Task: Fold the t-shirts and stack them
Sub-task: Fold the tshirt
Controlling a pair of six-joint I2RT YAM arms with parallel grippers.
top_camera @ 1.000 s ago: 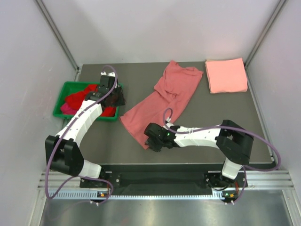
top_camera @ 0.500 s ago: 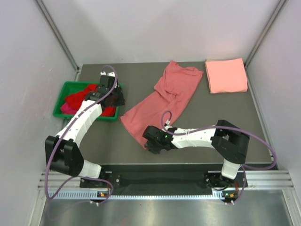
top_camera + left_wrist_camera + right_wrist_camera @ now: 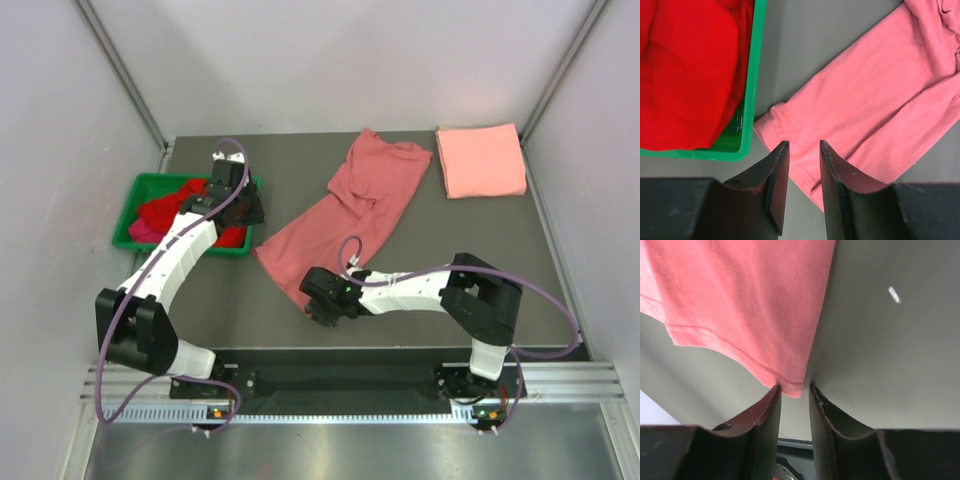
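Right claw: I have lowered a little since a second ago; my jaws are narrowly apart astride the hem corner, not clamped.
Rose-red t-shirt: crumpled mid-counter, unmoved.
Left claw: unchanged, slightly apart, empty, beside the green bin.
Salmon t-shirt: folded at the far right corner.

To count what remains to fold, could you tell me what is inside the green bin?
Crumpled bright red cloth fills the green bin, with magenta showing at one corner. Whatever lies beneath is covered.
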